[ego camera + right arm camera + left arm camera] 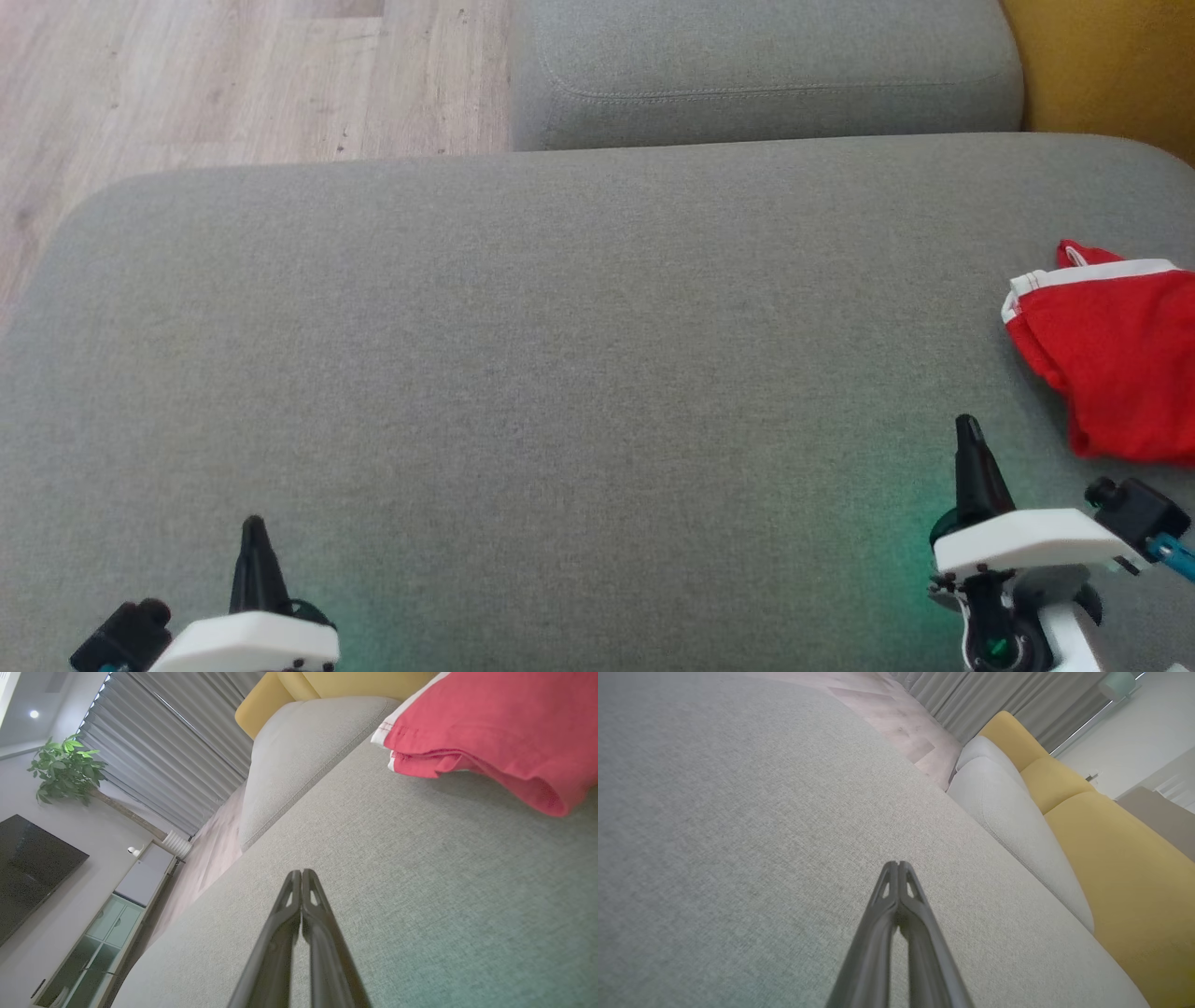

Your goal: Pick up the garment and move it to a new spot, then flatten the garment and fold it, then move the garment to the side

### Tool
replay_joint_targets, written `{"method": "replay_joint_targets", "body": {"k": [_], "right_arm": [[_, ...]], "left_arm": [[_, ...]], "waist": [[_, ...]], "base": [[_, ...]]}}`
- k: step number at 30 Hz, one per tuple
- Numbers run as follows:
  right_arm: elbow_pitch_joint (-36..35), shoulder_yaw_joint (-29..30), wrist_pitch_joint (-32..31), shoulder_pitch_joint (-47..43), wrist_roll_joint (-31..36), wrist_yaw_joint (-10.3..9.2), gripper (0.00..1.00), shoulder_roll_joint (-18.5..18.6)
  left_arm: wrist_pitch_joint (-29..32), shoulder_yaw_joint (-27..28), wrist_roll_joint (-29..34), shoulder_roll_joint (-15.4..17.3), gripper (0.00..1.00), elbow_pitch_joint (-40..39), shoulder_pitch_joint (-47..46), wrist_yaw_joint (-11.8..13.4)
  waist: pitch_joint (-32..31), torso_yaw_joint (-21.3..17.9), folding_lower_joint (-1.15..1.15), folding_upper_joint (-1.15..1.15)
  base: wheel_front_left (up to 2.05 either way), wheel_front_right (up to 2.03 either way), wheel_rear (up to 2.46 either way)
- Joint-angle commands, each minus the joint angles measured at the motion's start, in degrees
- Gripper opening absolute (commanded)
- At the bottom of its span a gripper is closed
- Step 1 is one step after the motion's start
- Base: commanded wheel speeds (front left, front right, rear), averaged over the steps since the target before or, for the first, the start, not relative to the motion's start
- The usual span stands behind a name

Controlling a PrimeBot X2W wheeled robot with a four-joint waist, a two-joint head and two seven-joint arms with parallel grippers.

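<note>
Tips together, forward: left claw (253,525), right claw (967,425).

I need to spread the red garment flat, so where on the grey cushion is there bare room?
The grey cushion is bare from its left edge to the red garment, between the left hand and the far cushion. Only the right edge is taken, with the garment beside the right hand.

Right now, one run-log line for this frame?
left fingers: shut, empty | right fingers: shut, empty | garment: red, bunched, right side of grey cushion, not held
</note>
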State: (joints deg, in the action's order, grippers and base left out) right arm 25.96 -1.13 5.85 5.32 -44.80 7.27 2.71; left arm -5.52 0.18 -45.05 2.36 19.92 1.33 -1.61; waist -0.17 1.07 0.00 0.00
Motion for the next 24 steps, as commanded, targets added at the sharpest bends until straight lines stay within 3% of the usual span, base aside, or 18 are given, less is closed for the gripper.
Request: {"method": "replay_joint_targets", "body": {"k": [1,24], "right_arm": [[-2.5,0.0,-0.7,2.0,-1.8,0.10,0.00,0.2],[-5.6,2.5,-4.5,1.7,-16.7,0.14,0.00,0.2]], "left_arm": [[0.4,1.6,-1.6,0.3,0.00,-2.1,-2.9,-0.6],[4.2,3.1,-16.5,0.3,0.00,-3.3,-4.4,-2.3]], "waist": [[0.0,0.0,0.00,0.00],[0.1,-0.4,0.00,0.00]], "base": [[0.00,0.00,0.00],[0.00,0.00,0.00]]}}
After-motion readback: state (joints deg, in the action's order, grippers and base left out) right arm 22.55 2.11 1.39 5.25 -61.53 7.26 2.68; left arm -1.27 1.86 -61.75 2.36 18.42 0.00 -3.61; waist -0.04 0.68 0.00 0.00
